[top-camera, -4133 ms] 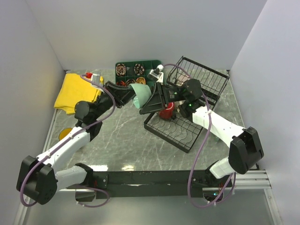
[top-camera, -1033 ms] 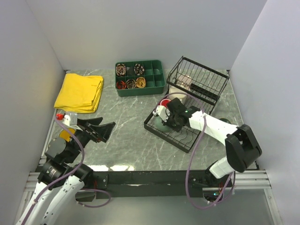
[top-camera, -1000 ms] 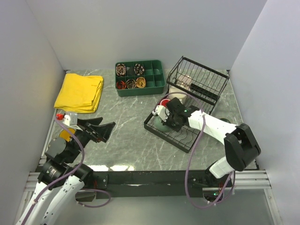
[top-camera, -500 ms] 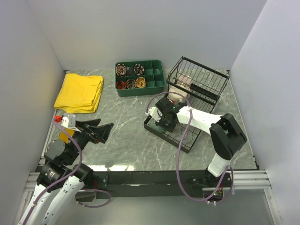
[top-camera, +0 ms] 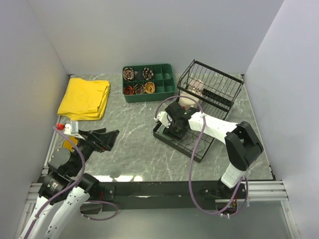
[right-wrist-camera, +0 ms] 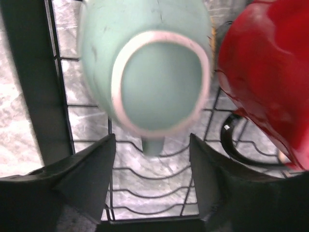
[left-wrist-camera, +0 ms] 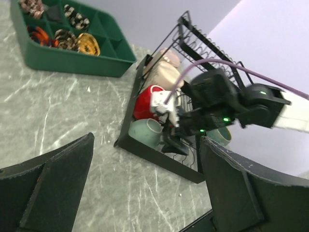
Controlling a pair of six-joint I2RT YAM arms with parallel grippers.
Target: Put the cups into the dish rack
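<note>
My right gripper (right-wrist-camera: pixel 150 141) stands parted over the small light teal ceramic mug (right-wrist-camera: pixel 159 82) in the black wire dish rack (right-wrist-camera: pixel 29 96); my left gripper (left-wrist-camera: pixel 147 141) gapes empty.

The small teal mug (right-wrist-camera: pixel 149 72) stands base up on the black wire rack's (right-wrist-camera: pixel 30 82) flat base, next to its edge bar. The red mug (right-wrist-camera: pixel 263 72) sits just beside it. A cream mug (left-wrist-camera: pixel 161 78) and a beige-pink mug (left-wrist-camera: pixel 169 58) sit behind the red one.
</note>
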